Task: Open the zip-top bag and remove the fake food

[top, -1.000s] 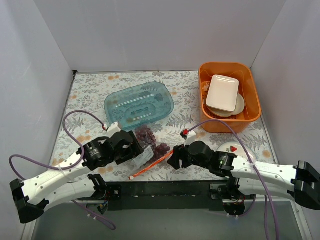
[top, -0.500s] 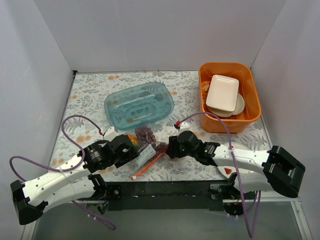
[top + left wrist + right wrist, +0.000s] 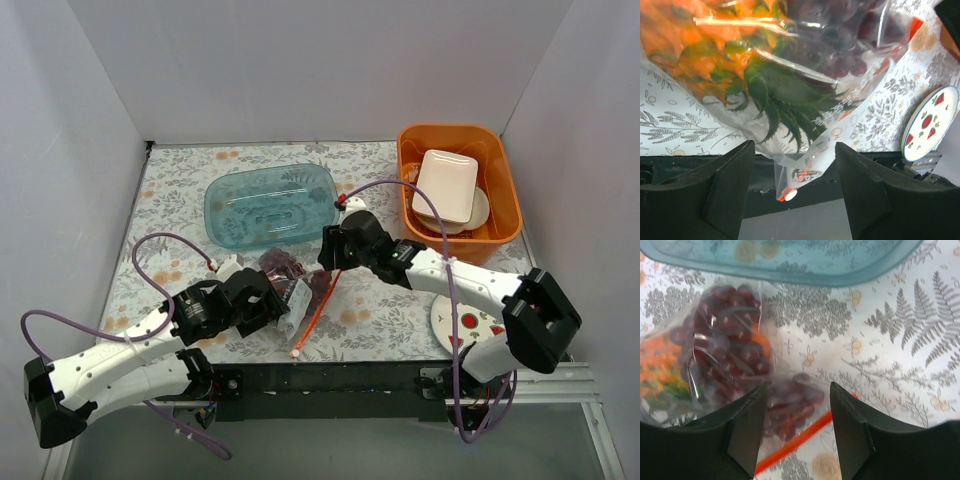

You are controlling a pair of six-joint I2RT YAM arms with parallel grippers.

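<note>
Step in hand: judged to be the opening, with no parted mouth seen and the contents all inside.
Zip-top bag (image 3: 300,300): lay crumpled on the floral cloth (image 3: 180,190), near the table's middle, just near of the teal tray (image 3: 210,205) and between the two grippers.
Zip strip (image 3: 315,312): ran orange-red along the bag's right edge, from far to near.
Left gripper (image 3: 794,145): sat at the bag's left with jaws wide and a printed corner of film between the fingers. Clamped nothing that could be made out.
Right gripper (image 3: 799,387): hung over the far end with jaws wide, above the strip, holding nothing.
Fake food: sealed inside as a knobbly orange pineapple (image 3: 700,45) with stiff green leaves and glossy dark purple grapes (image 3: 732,335).
Next move: likely called for one pinch on each lip beside the strip, then a pull apart.
Materials: thin, clear, glare-catching film, probably slippery, around hard moulded plastic.
</note>
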